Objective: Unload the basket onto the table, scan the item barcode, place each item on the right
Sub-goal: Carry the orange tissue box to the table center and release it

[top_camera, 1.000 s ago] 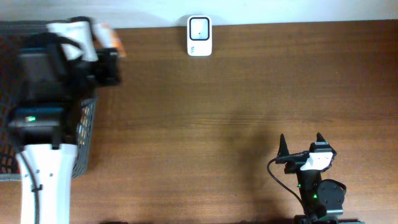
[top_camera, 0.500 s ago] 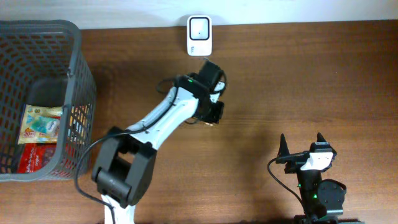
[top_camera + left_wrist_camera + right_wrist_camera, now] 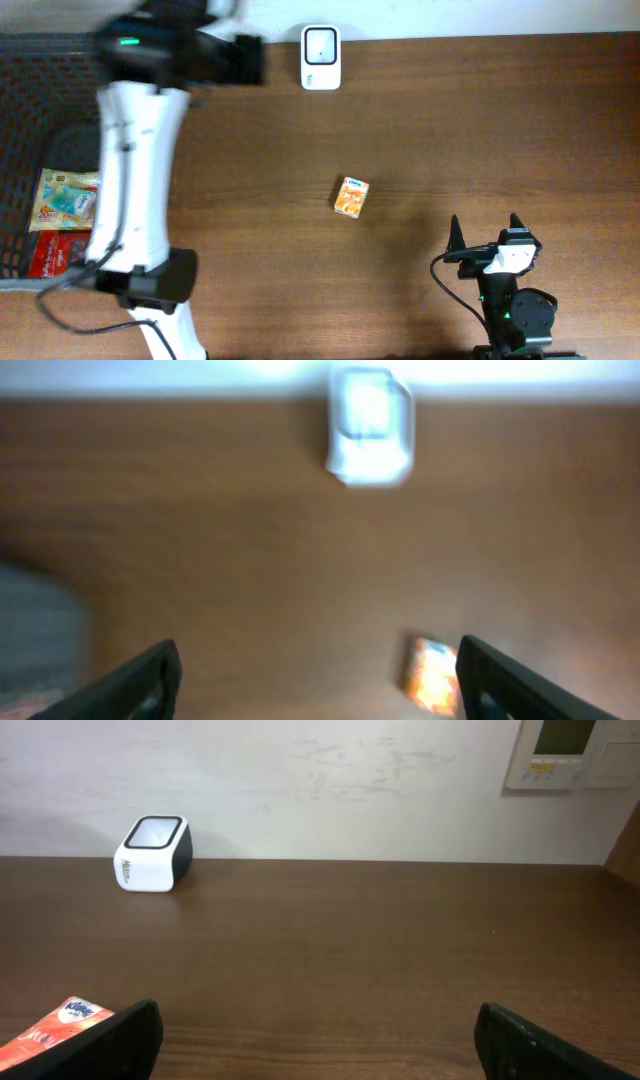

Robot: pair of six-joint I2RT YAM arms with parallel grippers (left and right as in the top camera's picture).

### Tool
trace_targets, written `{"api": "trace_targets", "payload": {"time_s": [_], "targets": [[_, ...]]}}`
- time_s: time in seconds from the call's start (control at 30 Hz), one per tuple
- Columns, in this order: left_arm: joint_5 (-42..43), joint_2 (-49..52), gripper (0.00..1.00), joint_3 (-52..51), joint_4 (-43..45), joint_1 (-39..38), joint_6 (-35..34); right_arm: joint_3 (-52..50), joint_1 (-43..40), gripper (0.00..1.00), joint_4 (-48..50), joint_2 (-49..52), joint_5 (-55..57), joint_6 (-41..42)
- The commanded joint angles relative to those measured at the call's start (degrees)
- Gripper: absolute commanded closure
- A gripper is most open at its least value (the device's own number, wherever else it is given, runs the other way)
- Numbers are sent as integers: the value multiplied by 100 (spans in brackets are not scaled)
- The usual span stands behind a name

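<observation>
The small orange soft packet (image 3: 351, 196) lies flat on the brown wooden counter (image 3: 500, 120), out in the open and well apart from the white block-shaped barcode scanner (image 3: 321, 58), which stands at the far edge by the wall. I judge that spot suits either arm, since it sits between them. My left gripper (image 3: 318, 650) is spread wide with nothing between its fingers. It is raised over the far-left part of the counter; its wrist view is smeared, so I can't place it more closely. The right gripper (image 3: 484, 225) is parked at the near edge, fingers apart and empty, looking across at packet and scanner. Other packets wait in the dark grey mesh basket (image 3: 40, 110).
</observation>
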Motion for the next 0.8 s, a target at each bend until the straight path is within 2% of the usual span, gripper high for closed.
{"api": "trace_targets", "payload": {"time_s": [0.0,0.1,0.2,0.4,0.5,0.57,0.63,0.77], "targets": [[-1292,-72,7,785,-518,1606,-717,-52,-15,1,-15,-33,33,4],[-1333,101,9,586,-1215,2728,-981,-52,-15,1,-15,-33,33,4],[-1270,129,10,-557,-903,3250,-1113,-52,-15,2,-13,-33,33,4],[-1279,129,13,-3086,337,3338,-1368,-52,-15,2,-13,-33,33,4],[-1552,129,14,-4391,1735,3377,-1746,-52,-15,2,-15,-33,33,4],[-1602,129,16,-4699,2142,3445,-1746,-52,-15,2,-13,-33,33,4],[-1659,133,23,-5073,2590,3550,-1746,-52,-15,1,-13,-33,33,4],[-1821,160,30,-5434,2719,3641,-1753,-52,-15,2,-15,-33,33,4]]}}
